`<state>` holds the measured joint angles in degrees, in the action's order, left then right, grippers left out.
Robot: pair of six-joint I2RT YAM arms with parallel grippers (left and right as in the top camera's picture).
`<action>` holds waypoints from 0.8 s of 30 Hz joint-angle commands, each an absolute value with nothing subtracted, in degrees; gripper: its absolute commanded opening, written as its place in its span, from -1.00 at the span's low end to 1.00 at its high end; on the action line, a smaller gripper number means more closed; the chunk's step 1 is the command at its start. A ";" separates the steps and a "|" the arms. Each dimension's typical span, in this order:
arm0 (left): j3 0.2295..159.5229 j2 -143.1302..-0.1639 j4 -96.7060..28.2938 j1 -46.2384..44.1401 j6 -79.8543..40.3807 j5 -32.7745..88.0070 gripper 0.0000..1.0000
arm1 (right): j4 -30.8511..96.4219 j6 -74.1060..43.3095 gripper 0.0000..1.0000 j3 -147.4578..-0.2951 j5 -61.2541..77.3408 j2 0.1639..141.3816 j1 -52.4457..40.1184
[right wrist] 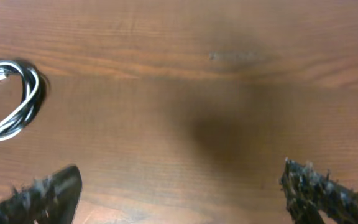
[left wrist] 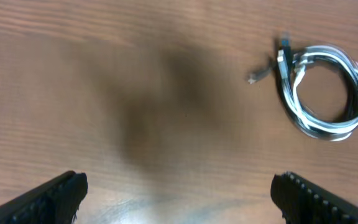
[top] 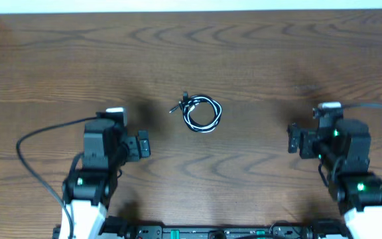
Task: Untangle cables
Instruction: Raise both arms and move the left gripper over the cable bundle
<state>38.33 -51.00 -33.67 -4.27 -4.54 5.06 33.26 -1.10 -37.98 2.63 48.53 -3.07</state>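
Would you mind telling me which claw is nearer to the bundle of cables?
Left. In the overhead view, the left claw sits below and left of the cables; the right claw is farther off, to their lower right.

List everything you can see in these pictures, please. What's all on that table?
cables: one coiled bundle, black and white, mid-table between the arms
table: one, brown wood, under everything
wires: two, thick black, one looping out from each arm
left arm: one, black and white, near edge, left of the cables
right arm: one, black and white, near edge, right of the cables
left gripper: one, black, open and empty, apart from the cables
right gripper: one, black, open and empty, apart from the cables
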 commanded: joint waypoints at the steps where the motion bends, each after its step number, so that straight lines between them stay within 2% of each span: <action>1: 45.32 -57.12 -40.32 -4.08 -5.08 8.43 0.99 | 38.48 1.65 0.99 -45.36 3.60 53.54 -2.39; 6: 54.39 -63.90 -57.04 -4.08 -4.99 11.86 1.00 | 49.45 0.69 0.99 -57.95 3.62 62.08 -2.39; 10: 54.50 -63.96 -57.91 -4.08 -4.99 6.79 1.00 | 51.27 0.91 0.98 -60.66 2.98 63.11 -2.33; 15: 54.50 -63.99 -54.76 -4.08 -5.06 6.96 1.00 | 49.67 0.89 0.98 -60.64 4.93 63.09 -2.33; 24: 54.50 -63.99 -35.83 -4.08 -5.32 21.89 0.99 | 50.00 0.64 0.99 -60.60 9.74 63.29 -2.33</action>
